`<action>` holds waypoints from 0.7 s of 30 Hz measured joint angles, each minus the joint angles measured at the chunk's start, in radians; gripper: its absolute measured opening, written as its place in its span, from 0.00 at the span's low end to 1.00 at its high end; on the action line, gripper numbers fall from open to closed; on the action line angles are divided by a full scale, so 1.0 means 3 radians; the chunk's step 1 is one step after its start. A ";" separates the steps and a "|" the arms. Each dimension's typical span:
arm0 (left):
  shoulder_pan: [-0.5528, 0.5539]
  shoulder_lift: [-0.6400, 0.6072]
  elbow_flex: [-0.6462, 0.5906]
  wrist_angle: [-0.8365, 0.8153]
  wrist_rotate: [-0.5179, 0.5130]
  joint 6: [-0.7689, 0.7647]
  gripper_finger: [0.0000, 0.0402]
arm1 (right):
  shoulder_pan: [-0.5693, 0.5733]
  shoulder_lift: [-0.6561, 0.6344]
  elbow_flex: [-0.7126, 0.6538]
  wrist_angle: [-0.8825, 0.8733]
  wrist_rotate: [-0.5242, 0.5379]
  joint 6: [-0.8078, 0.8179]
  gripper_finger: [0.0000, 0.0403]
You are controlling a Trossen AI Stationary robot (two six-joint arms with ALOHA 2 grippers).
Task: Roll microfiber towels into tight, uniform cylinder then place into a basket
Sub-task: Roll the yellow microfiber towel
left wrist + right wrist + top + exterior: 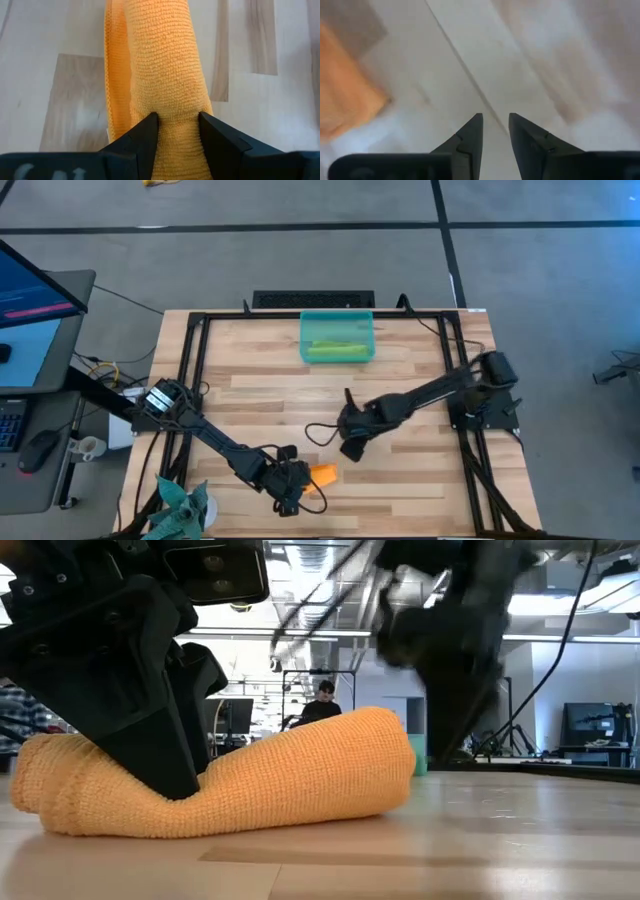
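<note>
High view: rolled orange towel [323,475] near the table's front edge, far from the basket [338,320] at the back, where a green towel [335,351] lies. Left gripper [290,490] on the roll's end; right gripper [352,442] just beside, nothing in it.

Low view: roll lies lengthwise on the wooden table [480,840].

Left wrist view: jaws pinch the roll, its long axis running away from them.

Right wrist view: jaws narrowly parted over bare wood.

The surface [400,380] is pale wood planks inside a black frame. Far along its middle sits the teal basket [337,320] with a rolled green towel [335,351] lying inside. Near the front edge, left of centre, a rolled orange towel [323,475] lies directly on the wood. At the near left corner stands a dark teal spiky plant-like thing [180,505].
</note>
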 joint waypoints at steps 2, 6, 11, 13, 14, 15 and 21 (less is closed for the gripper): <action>0.0000 -0.0001 0.0000 -0.0028 -0.0005 -0.0021 0.34 | 0.0053 -0.0254 0.0010 -0.0203 0.0203 0.0050 0.29; 0.0000 -0.0001 0.0000 -0.0031 -0.0010 -0.0032 0.34 | 0.0218 -0.0734 0.0006 -0.0489 0.0806 0.0132 0.29; 0.0000 -0.0001 0.0000 -0.0031 -0.0026 -0.0084 0.34 | 0.0623 -0.1189 -0.0195 -0.0182 0.1400 0.0143 0.29; 0.0000 -0.0001 0.0000 -0.0031 -0.0031 -0.0084 0.34 | 0.0800 -0.1273 -0.0391 0.0110 0.1525 0.0164 0.29; 0.0000 -0.0001 0.0000 -0.0031 -0.0031 -0.0085 0.34 | 0.0871 -0.1300 -0.0497 0.0307 0.1557 0.0165 0.29; 0.0000 -0.0001 0.0000 -0.0031 -0.0031 -0.0087 0.34 | 0.0932 -0.1310 -0.0603 0.0535 0.1581 0.0160 0.29; 0.0000 -0.0001 0.0000 -0.0033 -0.0033 -0.0142 0.34 | 0.1064 -0.1135 -0.1130 0.2285 0.1568 -0.0017 0.29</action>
